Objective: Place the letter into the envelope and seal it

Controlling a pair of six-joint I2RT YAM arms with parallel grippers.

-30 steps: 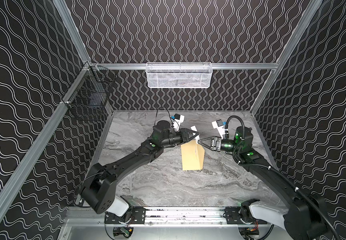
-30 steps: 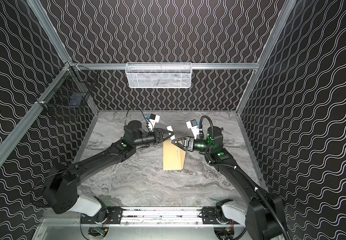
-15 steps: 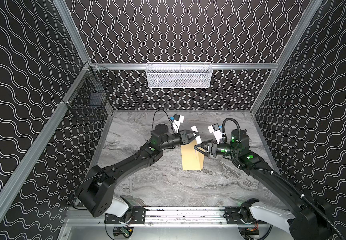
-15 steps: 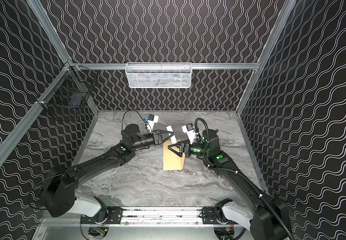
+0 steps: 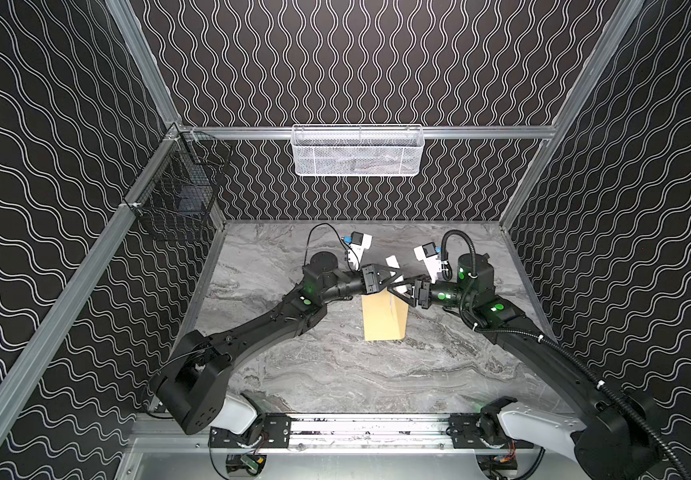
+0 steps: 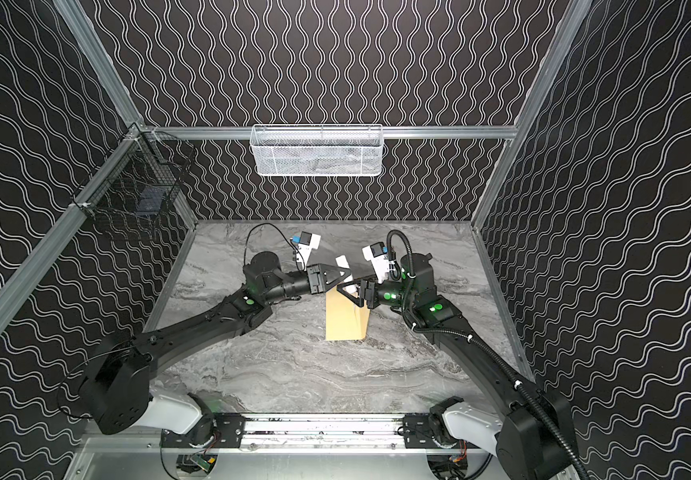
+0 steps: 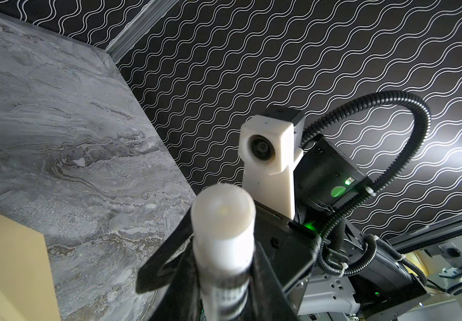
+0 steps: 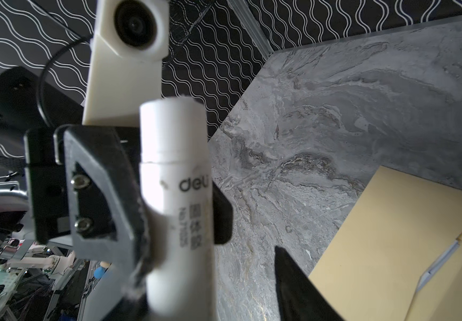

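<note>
Judging the first part as done: can make out a thin white and blue edge of the letter (image 8: 436,262) inside the mouth of the envelope (image 5: 383,324), in the right wrist view only. Cannot tell how deep inside. Finding the envelope flat on the table (image 5: 335,374) in both top views, near the middle, with its far end under the two grippers and the flap not seen to be stuck down.

Left to do, by this judgement: bringing glue to the flap, then folding and pressing it shut. Seems to be at the preparing of the glue, either uncapping or handing over; cannot tell which. Seeing the left gripper (image 5: 393,277) clamped on the body of a white glue stick (image 8: 177,155), held in the air above the far end of the envelope. Seeing the right gripper (image 5: 398,289) partly open around the same tube, just beside the left fingers, with a gap between one finger and the tube in the right wrist view; no grip visible there yet.

About the surface: grey marble pattern, smooth and flat. About the room: black walls with white wavy lines, aluminium frame, a white mesh basket (image 5: 358,151) hanging on the back rail, a black wire basket (image 5: 177,203) on the left wall
</note>
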